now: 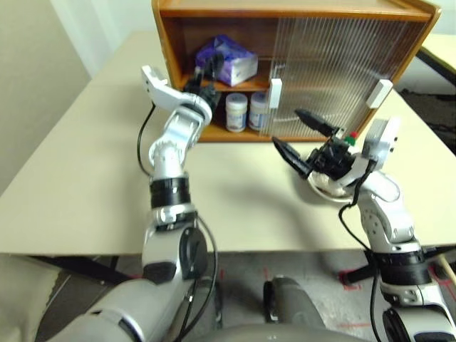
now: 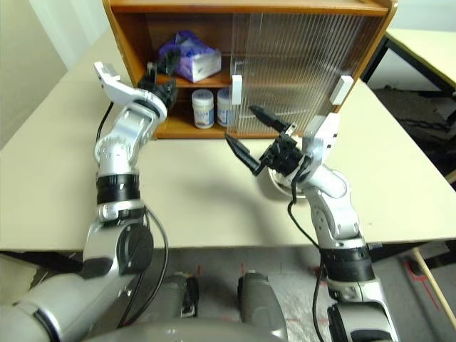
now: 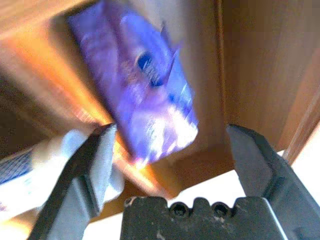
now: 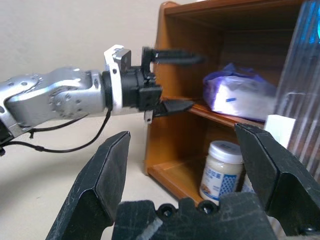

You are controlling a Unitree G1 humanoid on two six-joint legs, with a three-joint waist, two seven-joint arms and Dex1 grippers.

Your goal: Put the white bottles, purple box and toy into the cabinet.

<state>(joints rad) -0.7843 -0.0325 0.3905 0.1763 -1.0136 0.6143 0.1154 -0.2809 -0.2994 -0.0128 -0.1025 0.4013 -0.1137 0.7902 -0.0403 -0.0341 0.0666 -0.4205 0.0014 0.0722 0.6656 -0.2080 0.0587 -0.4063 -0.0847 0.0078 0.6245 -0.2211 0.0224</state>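
Observation:
The cabinet (image 1: 173,43) stands at the back of the table with its left half open. The purple box (image 1: 226,60) lies on the inner shelf, and two white bottles (image 1: 236,112) (image 1: 258,110) stand on the floor below it. My left gripper (image 1: 211,75) is open at the cabinet's mouth, just in front of the purple box (image 4: 240,95) and apart from it. My right gripper (image 1: 287,128) is open and empty over the table in front of the doors. A red and green bit of the toy (image 1: 348,136) peeks out behind the right wrist.
Both ribbed sliding doors (image 1: 335,64) cover the cabinet's right half, their white handles (image 1: 275,93) facing me. A bowl (image 1: 324,187) sits on the table under my right hand. The pale table (image 1: 85,164) stretches to the left and front.

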